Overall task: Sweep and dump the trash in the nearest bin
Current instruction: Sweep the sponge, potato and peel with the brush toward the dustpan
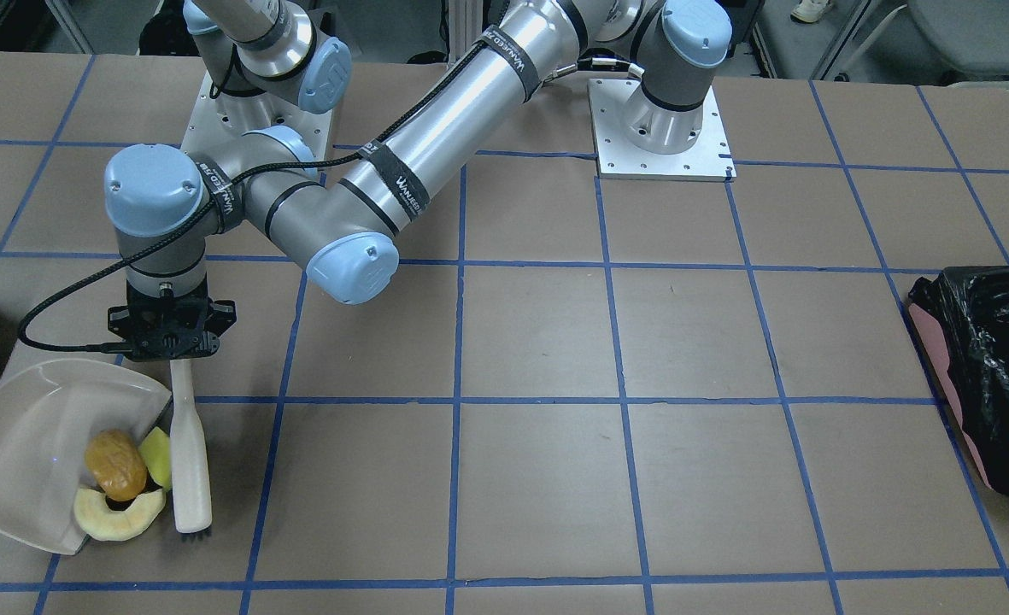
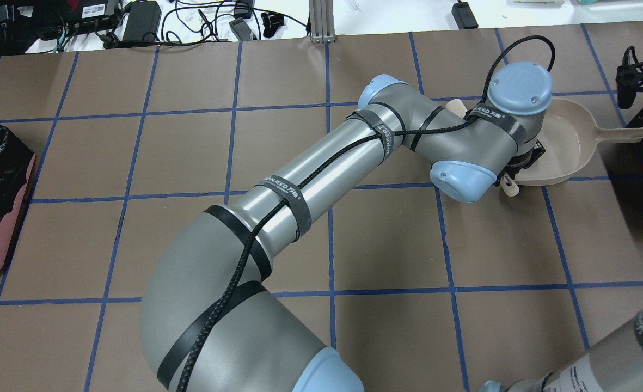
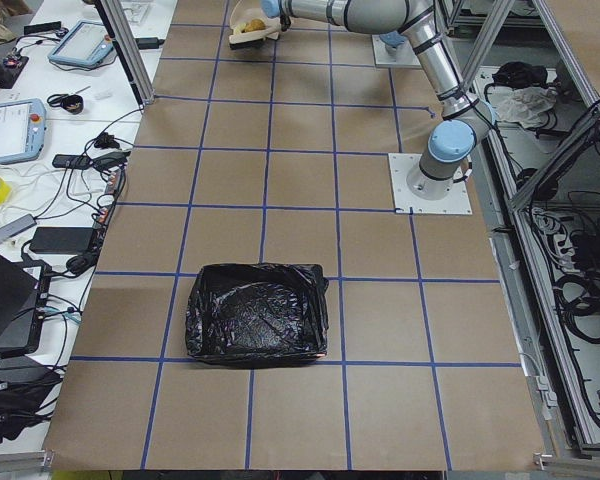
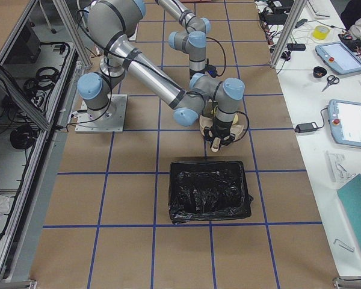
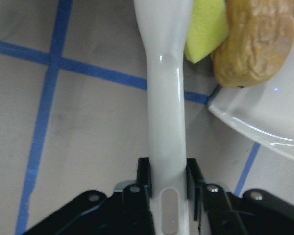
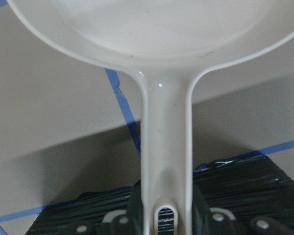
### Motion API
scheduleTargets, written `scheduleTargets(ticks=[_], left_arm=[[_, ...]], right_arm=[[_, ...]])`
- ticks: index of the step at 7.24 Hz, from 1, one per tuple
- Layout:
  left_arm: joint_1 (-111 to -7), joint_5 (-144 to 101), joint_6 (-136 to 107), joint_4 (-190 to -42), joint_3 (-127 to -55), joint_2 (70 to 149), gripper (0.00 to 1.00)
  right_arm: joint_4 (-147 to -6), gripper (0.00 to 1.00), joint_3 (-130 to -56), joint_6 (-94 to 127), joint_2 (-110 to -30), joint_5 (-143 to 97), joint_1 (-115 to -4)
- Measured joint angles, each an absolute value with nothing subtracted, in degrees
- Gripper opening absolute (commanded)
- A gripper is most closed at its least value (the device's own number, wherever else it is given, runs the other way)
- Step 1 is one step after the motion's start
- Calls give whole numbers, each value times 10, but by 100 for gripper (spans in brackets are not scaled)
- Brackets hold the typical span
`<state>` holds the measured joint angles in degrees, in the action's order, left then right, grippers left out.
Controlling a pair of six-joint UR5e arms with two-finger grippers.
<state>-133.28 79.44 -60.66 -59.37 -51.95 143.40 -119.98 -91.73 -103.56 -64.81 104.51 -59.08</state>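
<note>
left gripper: its two black fingers are closed on the brush's white handle, one on each side. In the front-facing view it points down at centre left, over the handle's upper end.
brush: white, running lengthwise down the lower left of the front-facing view. Its handle is up in the gripper and its dark bristles are at the lower end, with the head just right of the trash.
right gripper: clamped on the end of the dustpan's handle, a finger on each side. Only the right wrist view shows this clearly.
dustpan: beige, at the lower left edge of the front-facing view. Its open lip is turned toward the brush.
brown lump: wrinkled, resting across the pan's lip and touching the sponge.
yellow sponge: between the lump and the brush. In the left wrist view it lies against the brush's neck.
crescent slice: pale and curved, at the lower corner of the lip, partly on the pan and partly on the table. The lump overlaps its upper edge.
near bin: lined with a black bag, at the centre of the exterior right view, just below the pan and the right gripper.
far bin: also black-lined, at the right edge of the front-facing view, well apart from the trash.
table: brown, crossed by a blue tape grid.
</note>
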Motion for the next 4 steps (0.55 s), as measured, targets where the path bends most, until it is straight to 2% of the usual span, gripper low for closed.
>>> scheduleTargets(ticks=[4], left_arm=[[-1358, 775, -631, -549, -470, 1473, 0]], right_arm=[[-1198, 2, -927, -1017, -647, 1045, -591]])
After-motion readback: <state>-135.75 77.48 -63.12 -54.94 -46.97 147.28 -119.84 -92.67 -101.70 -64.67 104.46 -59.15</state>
